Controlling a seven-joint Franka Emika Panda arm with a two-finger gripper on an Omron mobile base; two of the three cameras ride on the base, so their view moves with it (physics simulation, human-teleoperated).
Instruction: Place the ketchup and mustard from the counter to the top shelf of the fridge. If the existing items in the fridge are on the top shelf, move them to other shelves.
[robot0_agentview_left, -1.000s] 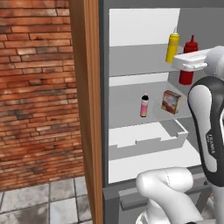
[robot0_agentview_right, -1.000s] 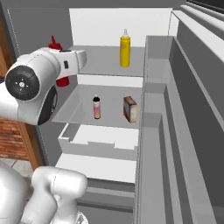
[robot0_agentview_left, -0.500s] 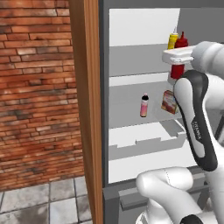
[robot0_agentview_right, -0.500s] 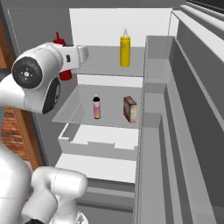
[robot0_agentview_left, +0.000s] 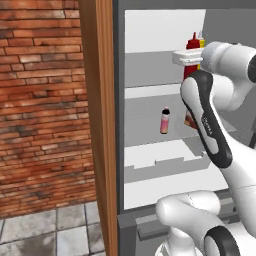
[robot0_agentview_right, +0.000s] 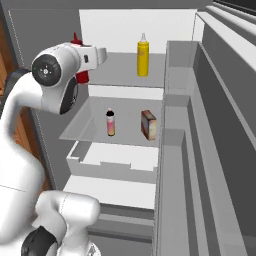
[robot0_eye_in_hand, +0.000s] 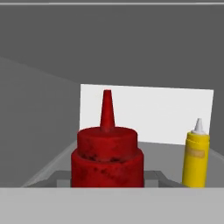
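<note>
ketchup (robot0_eye_in_hand: 107, 157): upright, dead ahead of gripper (robot0_agentview_right: 82, 62), at 12 o'clock
gripper: clamped on ketchup
mustard (robot0_eye_in_hand: 195, 155): at 1 to 2 o'clock on top shelf (robot0_agentview_right: 117, 75)

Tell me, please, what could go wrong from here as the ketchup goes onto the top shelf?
The ketchup sits close in the tool; whether its base has landed on the top shelf is hidden, so an early release might tip it. The arm fills the fridge opening, so a hasty pull-back could drag the bottle. The mustard stands apart and looks safe unless the tool swings sideways.
</note>
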